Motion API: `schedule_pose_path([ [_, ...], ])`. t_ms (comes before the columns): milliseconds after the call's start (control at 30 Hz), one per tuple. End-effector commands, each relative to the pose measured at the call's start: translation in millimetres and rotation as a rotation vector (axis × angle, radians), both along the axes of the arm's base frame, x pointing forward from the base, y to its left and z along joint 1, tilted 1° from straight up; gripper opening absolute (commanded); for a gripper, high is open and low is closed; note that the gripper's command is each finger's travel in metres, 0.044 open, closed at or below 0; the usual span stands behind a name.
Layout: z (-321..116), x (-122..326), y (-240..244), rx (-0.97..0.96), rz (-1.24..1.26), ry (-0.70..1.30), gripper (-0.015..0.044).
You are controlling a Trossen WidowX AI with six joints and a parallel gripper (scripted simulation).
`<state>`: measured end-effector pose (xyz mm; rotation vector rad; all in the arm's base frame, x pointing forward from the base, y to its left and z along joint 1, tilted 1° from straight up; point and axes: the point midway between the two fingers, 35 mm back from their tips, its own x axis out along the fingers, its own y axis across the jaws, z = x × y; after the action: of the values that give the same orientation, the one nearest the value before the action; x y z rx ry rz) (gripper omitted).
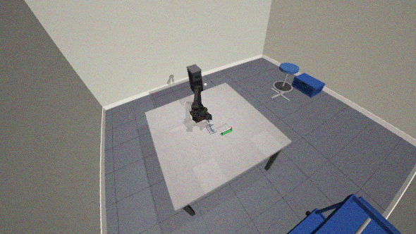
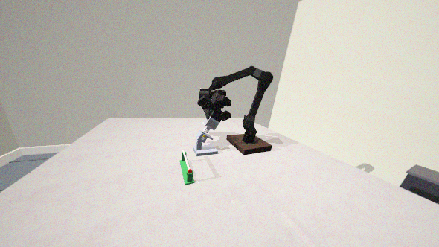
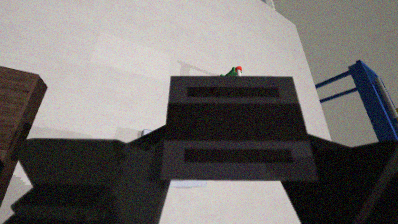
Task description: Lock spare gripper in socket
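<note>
My gripper (image 2: pixel 216 114) is shut on the spare gripper (image 2: pixel 213 123), a grey block with a paler spigot, held tilted. In the wrist view a dark slotted block (image 3: pixel 235 122) spans the space between the fingers. The spigot points down at the tilted socket (image 2: pixel 204 137) of the pale blue mount (image 2: pixel 206 152) (image 1: pixel 211 130). Its tip is at the socket's mouth; whether it is inside I cannot tell. The white lock pin (image 2: pixel 187 161), with a red head, lies along the green rack (image 2: pixel 184 171) (image 1: pixel 226 132) beside the mount; the rack also partly shows in the wrist view (image 3: pixel 230 72).
The arm's brown base (image 2: pixel 232 140) (image 3: pixel 17 105) stands on the table (image 1: pixel 183 169) behind the mount. Off the table are a blue stool (image 1: pixel 289 68), a blue crate (image 1: pixel 307 85) and a blue cart (image 1: pixel 347 216) (image 3: pixel 370 95). A dark grey object (image 2: pixel 422 186) is at the far right of the exterior view.
</note>
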<state>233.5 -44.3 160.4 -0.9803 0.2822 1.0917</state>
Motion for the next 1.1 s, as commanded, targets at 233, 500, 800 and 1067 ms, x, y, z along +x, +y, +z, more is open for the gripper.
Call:
schedule_pose_path([
  [233,-10.0,9.1,-0.4,0.01,-0.003,-0.011,0.0],
  [500,-19.4,15.0,-1.4,0.009,-0.003,-0.011,0.0],
  [800,-30.1,21.6,-2.6,0.009,-0.003,-0.011,0.0],
  [1067,-33.4,21.2,-2.7,0.007,-0.002,-0.002,0.0],
])
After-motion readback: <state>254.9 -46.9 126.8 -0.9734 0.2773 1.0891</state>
